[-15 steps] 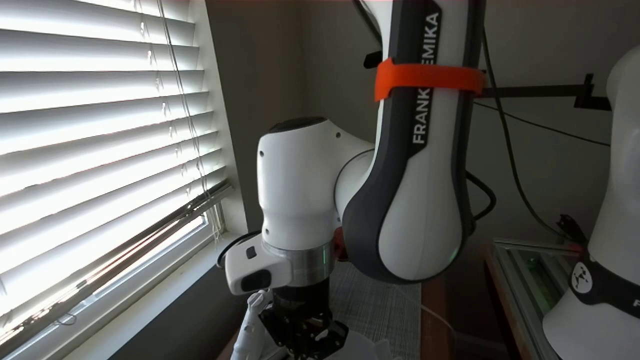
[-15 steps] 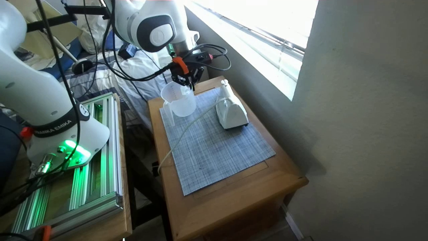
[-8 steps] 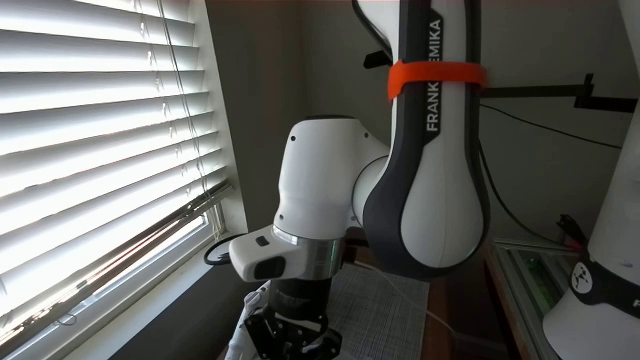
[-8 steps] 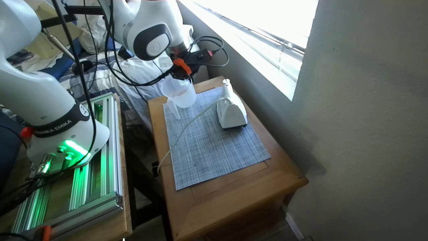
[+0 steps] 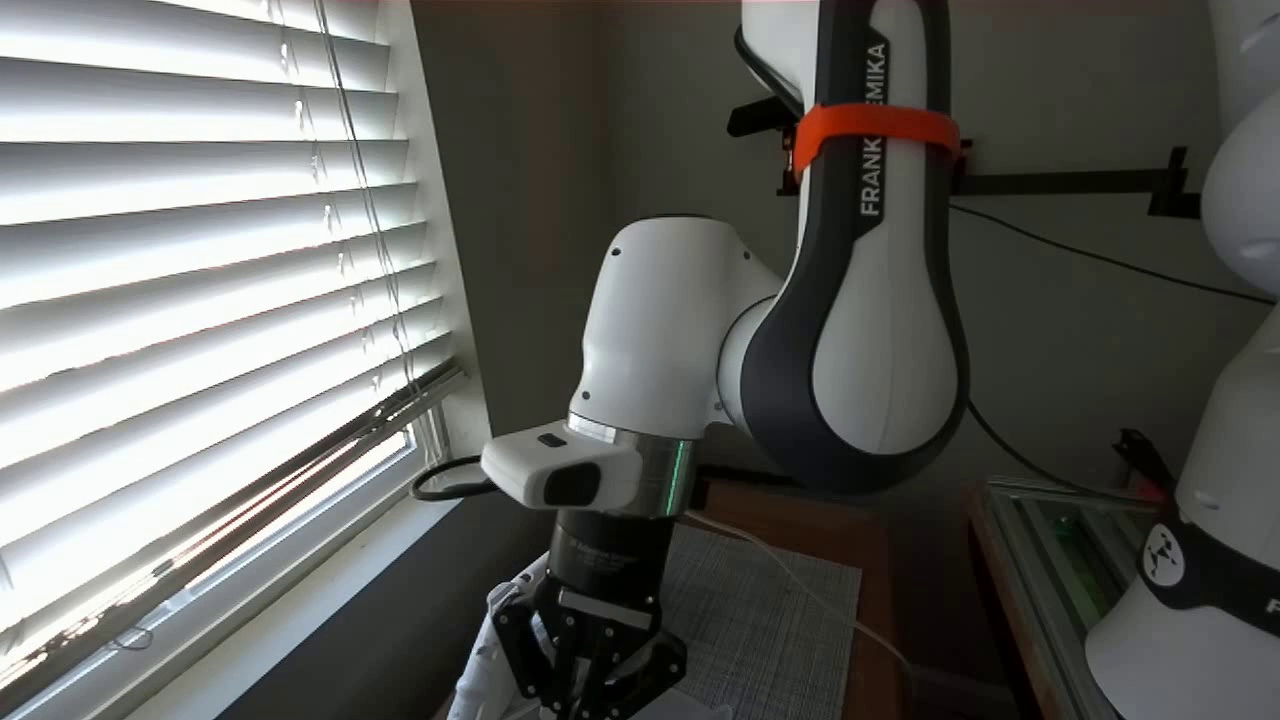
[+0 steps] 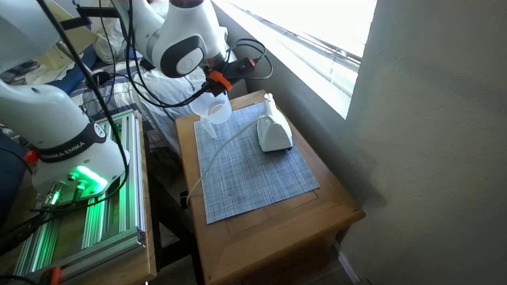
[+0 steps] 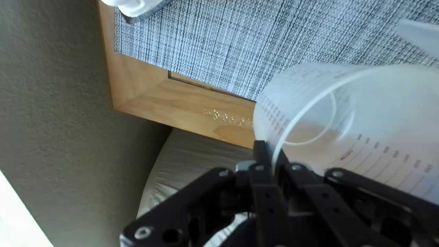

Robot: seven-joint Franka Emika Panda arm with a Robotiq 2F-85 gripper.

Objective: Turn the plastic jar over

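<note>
The plastic jar point(image 7: 387, 113), translucent with red measuring marks and a round rim, fills the right of the wrist view. My gripper point(image 7: 273, 156) is shut on its wall at the rim, one finger inside and one outside. In an exterior view the jar point(image 6: 222, 113) hangs tilted at the far end of the mat, its mouth turned partly up and its handle point(image 6: 208, 128) toward the near side. Whether it touches the table cannot be told. Black cable housing hides the fingertips there. Elsewhere the gripper point(image 5: 585, 700) shows at the bottom edge, the jar mostly cut off.
A white appliance with a cord point(image 6: 274, 134) stands on the grey woven mat point(image 6: 253, 178), beside the jar. The wooden table point(image 6: 277, 245) borders a wall and window; a bed point(image 6: 166, 85) lies behind. Shiny specks point(image 7: 224, 118) dot the table's wooden edge.
The arm has risen and shifted in both exterior views, with the wrist tilting. Along with it the jar has moved slightly and turned, its handle swinging a little. The mat has slid slightly.
</note>
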